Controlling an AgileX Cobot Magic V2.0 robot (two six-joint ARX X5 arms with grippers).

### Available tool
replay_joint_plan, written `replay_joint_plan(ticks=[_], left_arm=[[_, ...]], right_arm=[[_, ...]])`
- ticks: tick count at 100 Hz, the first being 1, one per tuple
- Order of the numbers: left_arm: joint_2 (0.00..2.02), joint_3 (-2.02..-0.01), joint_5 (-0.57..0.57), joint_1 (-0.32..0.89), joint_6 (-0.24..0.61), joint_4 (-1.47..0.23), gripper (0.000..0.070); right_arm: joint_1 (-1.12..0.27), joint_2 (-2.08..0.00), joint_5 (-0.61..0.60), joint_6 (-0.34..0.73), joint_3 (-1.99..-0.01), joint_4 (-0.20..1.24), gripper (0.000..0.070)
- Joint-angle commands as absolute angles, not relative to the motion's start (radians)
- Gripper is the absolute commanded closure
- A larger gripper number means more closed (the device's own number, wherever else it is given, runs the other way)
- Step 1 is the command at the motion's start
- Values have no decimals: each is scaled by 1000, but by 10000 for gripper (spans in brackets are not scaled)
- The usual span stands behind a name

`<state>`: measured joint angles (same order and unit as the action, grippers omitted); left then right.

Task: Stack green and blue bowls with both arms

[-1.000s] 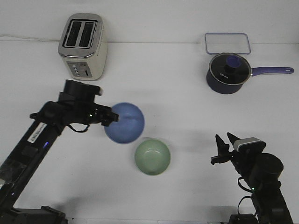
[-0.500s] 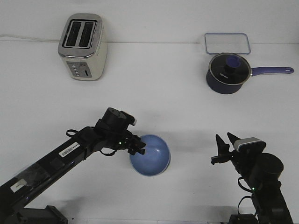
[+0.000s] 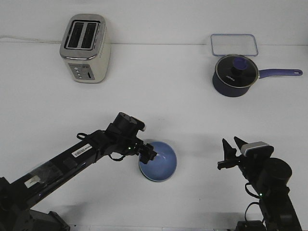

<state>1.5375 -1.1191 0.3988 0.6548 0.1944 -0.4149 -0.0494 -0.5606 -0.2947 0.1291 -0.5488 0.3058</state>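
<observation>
The light blue bowl [image 3: 160, 162] stands upright in the front middle of the table. My left gripper [image 3: 147, 154] is opening at its left rim, the arm reaching in from the lower left. The mint green bowl is hidden; the blue bowl covers the spot where it stood. My right gripper [image 3: 230, 153] is open and empty at the front right, well clear of the bowl, its fingers pointing up and to the left.
A silver toaster [image 3: 85, 48] stands at the back left. A dark blue lidded saucepan [image 3: 234, 74] with its handle to the right and a clear lidded container [image 3: 234, 44] are at the back right.
My left gripper carried the blue bowl forward and to the right, over the green bowl, which it now covers. The right arm has not moved.
</observation>
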Motion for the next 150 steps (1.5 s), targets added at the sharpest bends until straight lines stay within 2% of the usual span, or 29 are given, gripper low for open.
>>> replay_joint_plan(ticks=[1,11,20,43,53,56,59,64,67,68,71,73,74,85,104,112,127,150], left_arm=[[1535,-1148,401,664,191,-420,155],[1506,-1192,393,651,176,-451,155],[1463,-1252,323,631,156,-491,155],[1271,-1396,-93,546,4,-488,156],[1174,-1398,-185,487,-40,-427,182],[1147,-1398,-196,463,-42,-425,232],[1122,-1398,-201,437,-42,-429,316],[1082,-1394,-201,392,-49,-455,519],[1057,-1387,-200,364,-59,-472,676],[1050,-1384,-200,356,-64,-476,700],[1023,-1367,-200,332,-72,-487,677],[1001,-1350,-200,316,-74,-488,691],[991,-1341,-200,308,-75,-487,690],[828,-1151,-199,239,-83,-396,688],[427,-642,-136,186,-110,12,689],[293,-503,-137,183,-82,94,689],[160,-434,-138,183,-59,49,688],[134,-434,-138,183,-62,47,687]], right_arm=[[-49,-564,-299,125,-551,299,405],[-49,-564,-299,125,-551,300,405],[-49,-564,-299,123,-551,299,405],[-49,-564,-297,124,-551,300,405],[-49,-563,-294,127,-551,299,405],[-49,-561,-291,127,-551,299,405],[-49,-559,-287,127,-551,299,407],[-49,-549,-280,126,-551,299,435],[-49,-541,-270,127,-551,299,493],[-49,-538,-265,127,-551,300,517],[-49,-527,-252,127,-551,300,602],[-49,-519,-239,127,-550,300,697],[-49,-514,-235,127,-549,300,700],[-49,-430,-183,127,-530,291,699],[-49,-241,-164,138,-427,204,699],[-49,-189,-143,142,-403,184,699],[-49,-169,-81,143,-400,187,699],[-49,-169,-78,141,-400,176,699]])
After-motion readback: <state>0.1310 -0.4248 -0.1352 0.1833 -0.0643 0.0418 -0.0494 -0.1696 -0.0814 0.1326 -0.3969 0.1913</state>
